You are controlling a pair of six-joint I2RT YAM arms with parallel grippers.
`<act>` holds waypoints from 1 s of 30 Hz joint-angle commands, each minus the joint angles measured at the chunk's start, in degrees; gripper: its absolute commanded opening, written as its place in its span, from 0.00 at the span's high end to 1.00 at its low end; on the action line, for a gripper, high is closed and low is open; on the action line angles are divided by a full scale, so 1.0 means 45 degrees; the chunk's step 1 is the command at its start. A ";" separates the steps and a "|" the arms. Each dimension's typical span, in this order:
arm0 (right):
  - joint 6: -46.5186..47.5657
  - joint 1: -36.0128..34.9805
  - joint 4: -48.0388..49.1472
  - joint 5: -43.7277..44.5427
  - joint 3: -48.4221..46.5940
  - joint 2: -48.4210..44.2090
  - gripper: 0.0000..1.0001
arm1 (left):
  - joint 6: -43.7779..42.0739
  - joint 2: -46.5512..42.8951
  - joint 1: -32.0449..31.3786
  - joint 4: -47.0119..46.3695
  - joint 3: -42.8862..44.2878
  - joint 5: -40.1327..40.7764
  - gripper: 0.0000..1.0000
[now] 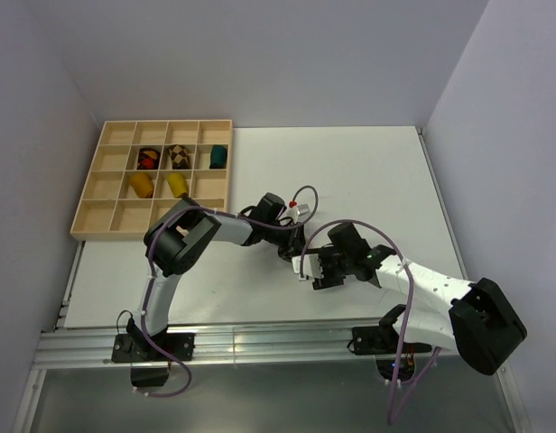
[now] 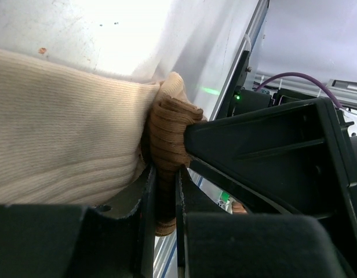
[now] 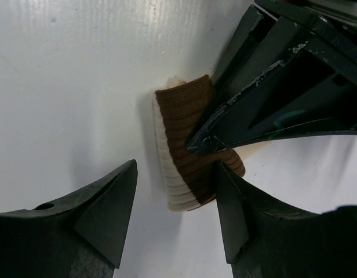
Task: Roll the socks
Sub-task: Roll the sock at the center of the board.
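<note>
A cream sock with a brown band (image 3: pixel 181 156) lies partly rolled on the white table, between the two grippers. In the top view this sock is hidden by the grippers. My left gripper (image 2: pixel 164 176) is shut on the brown fold, with the cream body (image 2: pixel 62 139) stretching away to the left. The left gripper's fingers (image 3: pixel 254 98) come in from the upper right in the right wrist view. My right gripper (image 3: pixel 175 174) stands open around the rolled end, its right finger against the brown band. A mustard-orange sock (image 1: pixel 141 185) and a yellow sock (image 1: pixel 177 184) sit in the tray.
A wooden tray with compartments (image 1: pixel 115 216) stands at the back left. It also holds a red-and-dark bundle (image 1: pixel 149 159), a brown-checkered bundle (image 1: pixel 178 156) and a teal bundle (image 1: pixel 218 155). Both arms meet near the table's front middle, with cables looping above them.
</note>
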State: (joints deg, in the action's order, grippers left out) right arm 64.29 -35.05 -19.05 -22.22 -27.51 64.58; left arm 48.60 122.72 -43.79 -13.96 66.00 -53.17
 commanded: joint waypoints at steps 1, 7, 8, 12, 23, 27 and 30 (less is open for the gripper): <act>-0.0127 -0.0336 0.1945 0.1089 0.0506 0.0103 0.37 | -0.0623 0.0347 -0.0073 0.0677 0.0080 -0.0626 1.00; 0.0088 -0.0668 0.2514 0.1577 0.0722 0.0803 0.40 | -0.0975 0.0484 -0.0093 0.0914 0.0353 -0.1524 1.00; 0.0107 -0.0765 0.2766 0.1791 0.0780 0.0961 0.43 | -0.1072 0.0445 -0.0112 0.0972 0.0373 -0.1602 1.00; -0.0009 -0.0844 0.2534 0.1851 0.0508 0.1645 0.65 | -0.1443 0.0113 -0.0093 0.1419 0.0567 -0.1663 0.94; 0.0088 -0.0903 0.0503 0.2495 -0.0001 0.1060 0.73 | -0.1269 -0.1762 0.0668 0.1089 0.0431 -0.0452 0.64; 0.0088 -0.0922 -0.0043 0.2867 -0.0001 0.0924 0.73 | -0.1367 -0.2191 0.1176 0.1539 0.0510 0.0601 0.68; 0.0030 -0.0884 -0.0531 0.3023 -0.0020 0.0923 0.73 | -0.1386 -0.2660 0.1469 0.1928 0.0334 0.1829 0.73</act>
State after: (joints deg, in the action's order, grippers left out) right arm 64.53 -38.92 -14.00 -11.18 -27.09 68.86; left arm 42.89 115.18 -38.50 -5.96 67.68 -50.54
